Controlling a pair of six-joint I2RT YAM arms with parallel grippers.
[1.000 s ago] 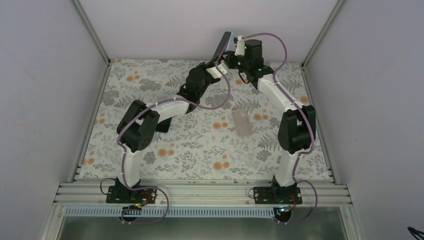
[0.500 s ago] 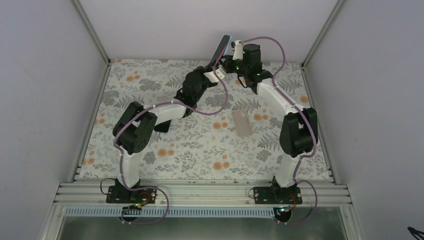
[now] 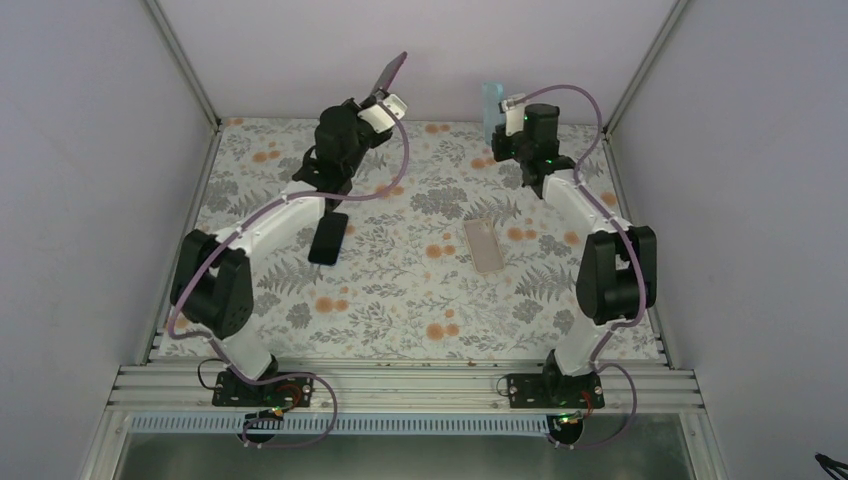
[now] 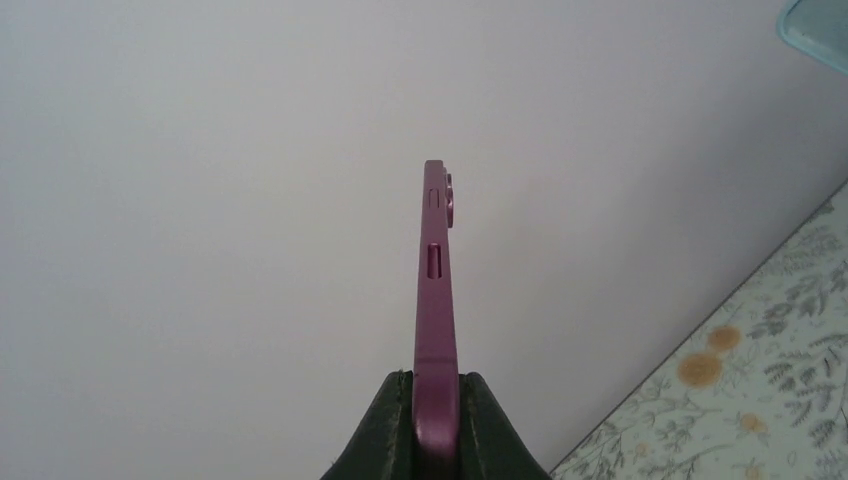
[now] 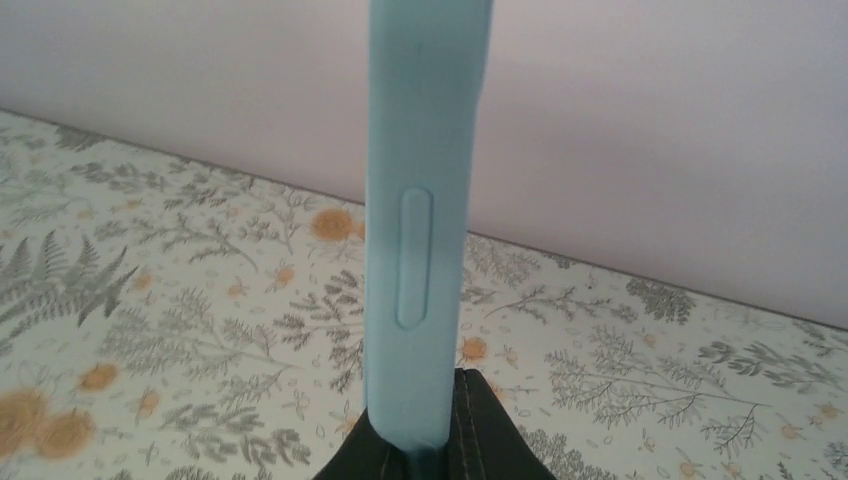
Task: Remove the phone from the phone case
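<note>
Up at the far side, left of centre, the left claw (image 4: pixel 437 415) is clamped hard on the bottom end of the phone (image 4: pixel 436 290), holding it off the table against the plain pale back wall (image 3: pixel 300 50). Its dark fingers (image 4: pixel 392 432) squeeze the flat faces with no gap showing. From the left wrist camera the phone is edge-on. It's a thin magenta bar with a smooth satin side rail, a slot-shaped recess halfway up, a smaller button above it, and a round camera bump on the right face near the top.

Over to the right, well apart from it, the right claw (image 5: pixel 437 447) has pinched shut on the lower end of the phone case (image 5: pixel 418 150) and holds it upright in the air near the far right of the table. The case is pale sky blue, matte and smooth, with rounded edges and a long oval button cover moulded into its side. So the phone is out of the case, one in each claw.

Down below, the table wears a flowered cloth (image 3: pixel 400 300) of grey fern fronds and small orange blooms on cream. On its left half a black slab (image 3: pixel 328 238), flat and phone-shaped, lies just beside the left arm. Right of centre lies a clear shell (image 3: pixel 487 246), a translucent beige rounded rectangle.
</note>
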